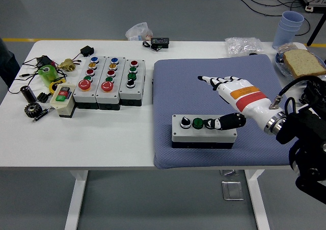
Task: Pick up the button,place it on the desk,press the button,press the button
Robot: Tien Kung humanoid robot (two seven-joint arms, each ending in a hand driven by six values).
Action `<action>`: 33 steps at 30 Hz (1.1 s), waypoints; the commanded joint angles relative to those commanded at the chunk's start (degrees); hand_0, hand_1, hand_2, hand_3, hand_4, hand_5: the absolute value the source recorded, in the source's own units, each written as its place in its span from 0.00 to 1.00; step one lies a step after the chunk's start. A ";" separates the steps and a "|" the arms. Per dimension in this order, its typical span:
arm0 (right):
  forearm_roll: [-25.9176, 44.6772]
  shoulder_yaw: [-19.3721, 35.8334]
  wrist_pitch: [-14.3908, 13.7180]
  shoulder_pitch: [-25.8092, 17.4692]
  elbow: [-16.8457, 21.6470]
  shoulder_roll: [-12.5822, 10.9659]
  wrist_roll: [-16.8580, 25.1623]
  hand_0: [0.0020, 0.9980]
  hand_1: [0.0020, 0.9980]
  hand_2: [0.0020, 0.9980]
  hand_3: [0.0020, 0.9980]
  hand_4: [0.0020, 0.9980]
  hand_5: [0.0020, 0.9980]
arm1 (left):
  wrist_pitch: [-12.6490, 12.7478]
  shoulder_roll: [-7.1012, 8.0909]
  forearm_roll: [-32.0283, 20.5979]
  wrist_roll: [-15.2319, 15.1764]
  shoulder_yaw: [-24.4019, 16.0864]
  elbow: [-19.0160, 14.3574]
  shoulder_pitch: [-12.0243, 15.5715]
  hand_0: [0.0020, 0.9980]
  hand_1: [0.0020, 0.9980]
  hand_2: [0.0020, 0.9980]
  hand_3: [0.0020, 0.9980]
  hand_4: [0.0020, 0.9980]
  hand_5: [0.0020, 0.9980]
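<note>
Now the right hand (229, 100) hovers open, fingers spread, holding nothing, thumb by the button box (204, 131) at lower centre on the blue mat (214, 72).

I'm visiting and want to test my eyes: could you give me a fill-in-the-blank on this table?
The small button box lies on the ____ mat.
The right hand hovers over the box with ____ fingers.
Beside the mat stand ____ larger button boxes.
Bread lies at the table's far ____ corner.

Answers: blue; open; three; right
</note>
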 joint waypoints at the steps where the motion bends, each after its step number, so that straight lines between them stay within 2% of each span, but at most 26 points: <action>1: 0.97 1.24 -1.15 -0.69 0.00 -0.51 0.21 0.87 0.72 0.88 0.98 0.93 0.33 | -0.03 0.00 0.32 0.03 -0.20 0.00 -0.07 0.55 0.42 0.42 0.43 0.26 0.40; 3: 2.10 2.79 -2.52 -1.55 0.00 -1.08 0.55 0.87 0.72 0.88 0.98 0.93 0.33 | -0.04 0.00 0.68 0.06 -0.44 0.00 -0.13 0.55 0.42 0.42 0.43 0.26 0.40; 4: 3.57 3.77 -4.54 -2.62 0.00 -1.86 1.48 0.42 0.38 0.58 0.82 0.90 0.32 | -0.06 0.00 0.85 0.07 -0.52 0.00 -0.15 0.55 0.42 0.42 0.43 0.26 0.40; 7: 9.14 5.08 -10.42 -5.20 0.00 -3.65 4.05 0.42 0.38 0.58 0.82 0.90 0.32 | -0.11 0.00 0.60 -0.03 -0.21 0.00 -0.12 0.55 0.42 0.42 0.43 0.26 0.40; 8: 11.47 5.57 -11.33 -6.50 0.00 -4.49 4.90 0.42 0.38 0.58 0.82 0.90 0.32 | -0.09 0.00 0.35 -0.08 -0.14 0.00 -0.08 0.55 0.42 0.42 0.43 0.26 0.40; 9: 13.47 6.09 -10.79 -7.80 0.00 -5.32 4.86 0.42 0.38 0.58 0.82 0.90 0.32 | -0.05 0.00 0.15 -0.11 -0.17 0.00 -0.04 0.55 0.42 0.42 0.43 0.26 0.40; 10: 14.70 6.27 -10.53 -8.43 0.00 -5.62 4.80 0.12 0.10 0.34 0.68 0.57 0.13 | -0.03 0.00 0.08 -0.12 -0.18 0.00 -0.03 0.55 0.42 0.42 0.43 0.26 0.40; 15: 18.69 7.78 -5.11 -11.55 0.00 -6.80 2.86 0.12 0.10 0.34 0.68 0.57 0.13 | -0.06 0.00 0.90 0.00 -0.64 0.00 -0.17 0.55 0.42 0.42 0.43 0.26 0.40; 16: 18.74 7.85 -4.80 -11.64 0.00 -6.83 2.70 0.16 0.06 0.30 0.65 0.46 0.00 | -0.07 0.00 0.91 0.01 -0.64 0.00 -0.18 0.55 0.42 0.42 0.43 0.26 0.40; 19: 18.40 7.89 -2.69 -12.19 0.00 -7.12 1.00 0.16 0.06 0.30 0.65 0.46 0.00 | -0.08 0.00 1.14 0.02 -0.75 0.00 -0.19 0.55 0.42 0.42 0.43 0.26 0.40; 26: 16.76 7.52 -1.62 -12.15 0.00 -7.46 -1.39 0.16 0.04 0.29 0.66 0.48 0.00 | -0.14 0.00 0.73 -0.03 -0.35 0.00 -0.29 0.55 0.42 0.42 0.43 0.26 0.40; 28: 15.76 6.51 -0.93 -11.32 0.00 -7.36 -2.43 0.17 0.03 0.25 0.68 0.47 0.00 | -0.08 0.00 0.64 0.00 -0.51 0.00 -0.32 0.55 0.42 0.42 0.43 0.26 0.40; 33: 14.11 4.23 0.09 -9.40 0.00 -6.87 -4.02 0.17 0.03 0.25 0.68 0.47 0.00 | -0.15 0.00 0.56 -0.01 -0.20 0.00 -0.49 0.55 0.42 0.42 0.43 0.26 0.40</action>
